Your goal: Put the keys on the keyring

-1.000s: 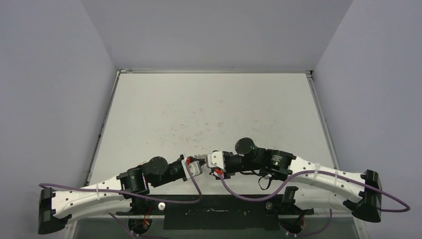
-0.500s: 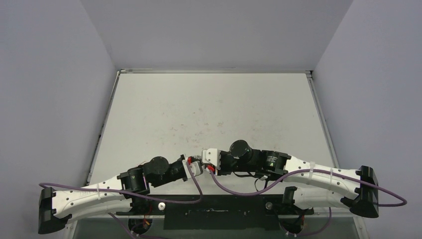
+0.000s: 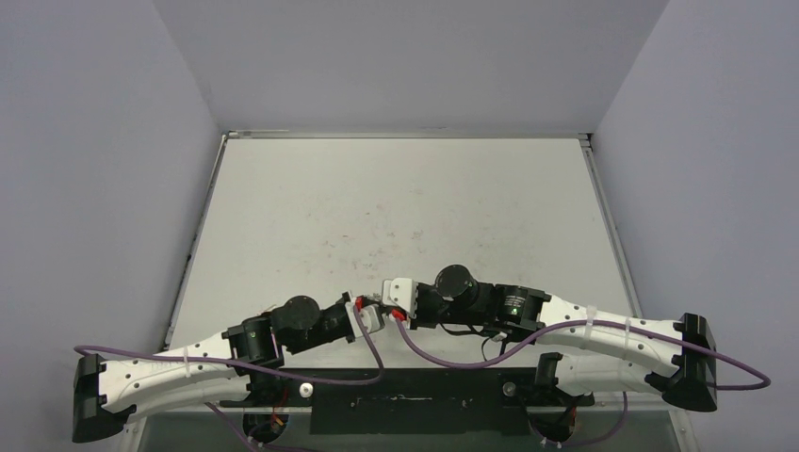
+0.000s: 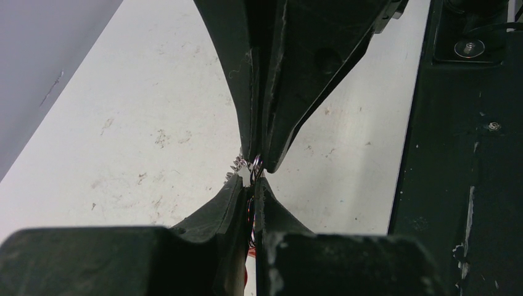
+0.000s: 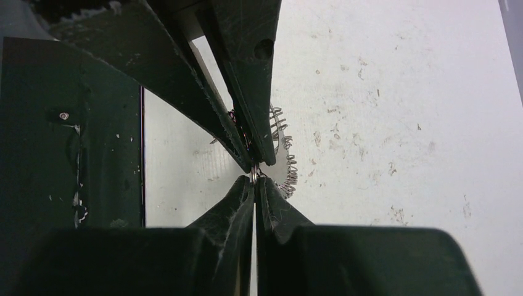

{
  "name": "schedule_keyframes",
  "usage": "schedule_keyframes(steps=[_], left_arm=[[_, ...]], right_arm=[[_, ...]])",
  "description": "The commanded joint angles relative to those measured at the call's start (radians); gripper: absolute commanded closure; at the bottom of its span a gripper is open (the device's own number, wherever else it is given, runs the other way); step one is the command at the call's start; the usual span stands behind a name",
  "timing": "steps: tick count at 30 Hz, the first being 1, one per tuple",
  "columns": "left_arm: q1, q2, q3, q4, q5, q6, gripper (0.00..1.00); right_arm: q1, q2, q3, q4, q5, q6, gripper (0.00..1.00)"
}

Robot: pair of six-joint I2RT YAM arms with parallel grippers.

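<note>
Both grippers meet tip to tip well above the table, towards its near edge. My left gripper (image 4: 251, 182) is shut on the keyring (image 4: 251, 213), a thin silvery wire running down between its fingers, with a red piece (image 4: 248, 280) low in the gap. My right gripper (image 5: 254, 180) is shut, and its tips pinch the keyring (image 5: 253, 174) where the wire leaves the left gripper (image 5: 250, 161). Small coils of silvery wire show beside the tips, also seen in the left wrist view. From above, the left gripper (image 3: 370, 309) touches the right gripper (image 3: 384, 303).
The white, scuffed table (image 3: 396, 207) lies beyond the grippers, with grey walls on three sides. The black mounting plate (image 3: 415, 400) runs along the near edge, close under both wrists. Purple cables (image 3: 443, 358) loop beside the arms.
The right arm has shifted a little, its tips staying by the left gripper's, and its jaws have closed from part open to shut. The left arm has stayed put.
</note>
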Motion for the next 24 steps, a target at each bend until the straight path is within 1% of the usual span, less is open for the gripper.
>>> schedule_keyframes(steps=[1,4,6,7,9,11,13,17,20,24], left_arm=[[0.002,-0.009,0.031,0.070,0.015,-0.011,1.00],[0.002,-0.026,0.019,0.072,0.018,-0.012,0.99],[0.002,-0.054,0.010,0.075,0.022,-0.011,0.84],[0.002,-0.069,0.003,0.079,0.025,-0.010,0.79],[0.002,-0.108,-0.016,0.096,0.035,-0.004,0.70],[0.002,-0.151,-0.036,0.111,0.039,0.002,0.66],[0.002,-0.197,-0.060,0.127,0.032,0.005,0.64],[0.003,-0.262,-0.103,0.155,0.010,0.002,0.64],[0.003,-0.267,-0.122,0.176,0.007,-0.003,0.64],[0.002,-0.232,-0.134,0.217,0.020,-0.010,0.66]], right_arm=[[0.003,-0.016,0.030,0.063,0.018,0.005,1.00],[-0.006,-0.037,0.013,0.086,0.018,0.015,1.00],[-0.034,-0.053,-0.005,0.109,-0.004,0.036,1.00],[-0.055,-0.062,-0.016,0.128,-0.030,0.049,1.00],[-0.112,-0.081,-0.049,0.175,-0.116,0.079,1.00],[-0.172,-0.103,-0.084,0.232,-0.216,0.100,1.00],[-0.209,-0.120,-0.113,0.283,-0.295,0.105,1.00],[-0.228,-0.112,-0.118,0.284,-0.408,0.081,1.00],[-0.229,-0.088,-0.114,0.294,-0.448,0.094,1.00],[-0.228,-0.072,-0.119,0.332,-0.483,0.123,1.00]])
